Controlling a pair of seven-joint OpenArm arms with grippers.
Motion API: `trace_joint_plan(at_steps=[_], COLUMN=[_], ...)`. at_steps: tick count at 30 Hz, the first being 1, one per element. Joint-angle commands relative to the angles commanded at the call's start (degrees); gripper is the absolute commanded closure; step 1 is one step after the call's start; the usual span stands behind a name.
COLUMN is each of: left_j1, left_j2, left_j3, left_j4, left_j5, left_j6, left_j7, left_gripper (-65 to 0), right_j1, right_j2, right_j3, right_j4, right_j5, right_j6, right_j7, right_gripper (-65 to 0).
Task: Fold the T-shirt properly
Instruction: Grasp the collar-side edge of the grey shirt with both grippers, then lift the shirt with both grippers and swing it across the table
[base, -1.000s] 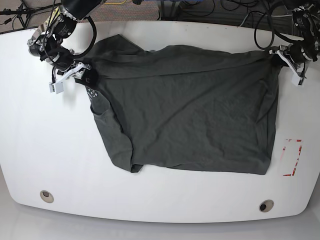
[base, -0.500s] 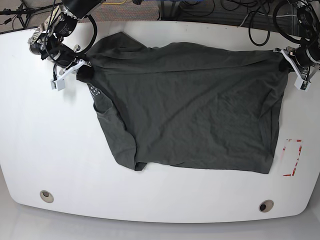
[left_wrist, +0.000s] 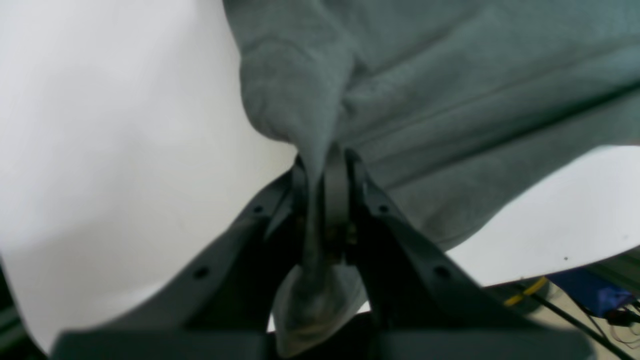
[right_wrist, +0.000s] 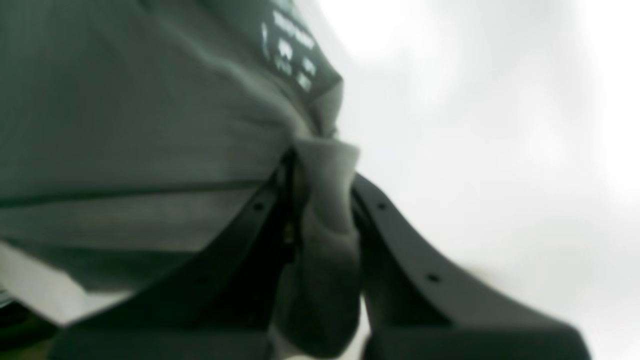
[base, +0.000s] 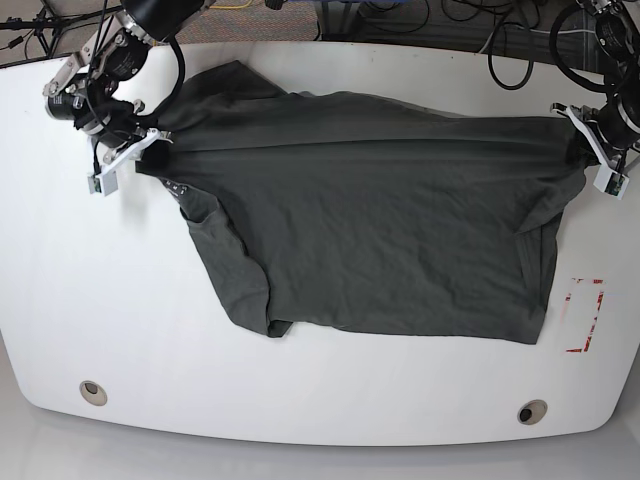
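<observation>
Left gripper (left_wrist: 325, 165) was clamped tight on a bunched T-shirt (left_wrist: 450, 100) edge. Right gripper (right_wrist: 322, 165) pinched another fold. From the base view, the shirt lay stretched between them along the desk's (base: 320, 420) far edge.

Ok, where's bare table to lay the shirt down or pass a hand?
Bare white table lies left of the T-shirt, and a strip runs along the near edge below its hem, between the two round table holes. The narrow right margin holds red tape marks. The far corners are crowded: right gripper and left gripper clamp the stretched shirt there.
</observation>
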Motion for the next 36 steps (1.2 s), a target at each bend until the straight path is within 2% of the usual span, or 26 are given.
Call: trace_joint_plan(at_steps=[4,11,13,16,19,25,29,36], left_j1=[-3.96,-18.64,-23.82,-29.01,-33.67,-43.25,-49.76,-59.25], left_j2=[-0.26,0.0,0.0,0.35,2.37,5.89,6.15,6.15], left_j3=[1.05,3.25,5.8,9.32,11.69,12.13,14.51,16.88], left_j4=[0.0,-0.18,-0.18,-0.18,-0.26,-1.05,-3.43,-5.89], left_j5=[0.0,0.35,0.35,0.09,0.35,0.44,0.97,6.86], left_j6=[0.0,0.0,2.95,6.02,7.52,11.74,13.32,13.49], left_j7=[1.67,10.11,10.95,10.95,10.95,10.95,10.95,10.95], left_gripper=[-0.4,-0.4,-0.6,-0.7,-0.7,-1.0,-1.0,-1.0], right_j1=[2.2,9.05,11.96,15.47,18.64,27.08,34.02,46.51], right_j2=[2.02,5.19,5.89,6.86,8.35,10.64,12.66,16.35], right_j3=[-2.81,-3.87,-3.96,-6.07,-8.88,-15.12,-20.84,-27.6], right_j4=[0.35,0.09,0.0,0.0,0.0,-0.09,-0.26,-6.33], right_j5=[-0.09,0.0,0.0,-0.35,-0.35,-0.7,-3.96,-5.8], right_j6=[0.0,0.0,0.0,0.0,0.0,0.0,0.0,0.0], right_j7=[0.0,0.0,0.0,0.0,0.0,0.0,0.0,0.0], right_gripper=[0.0,0.0,0.0,0.0,0.0,0.0,0.0,0.0])
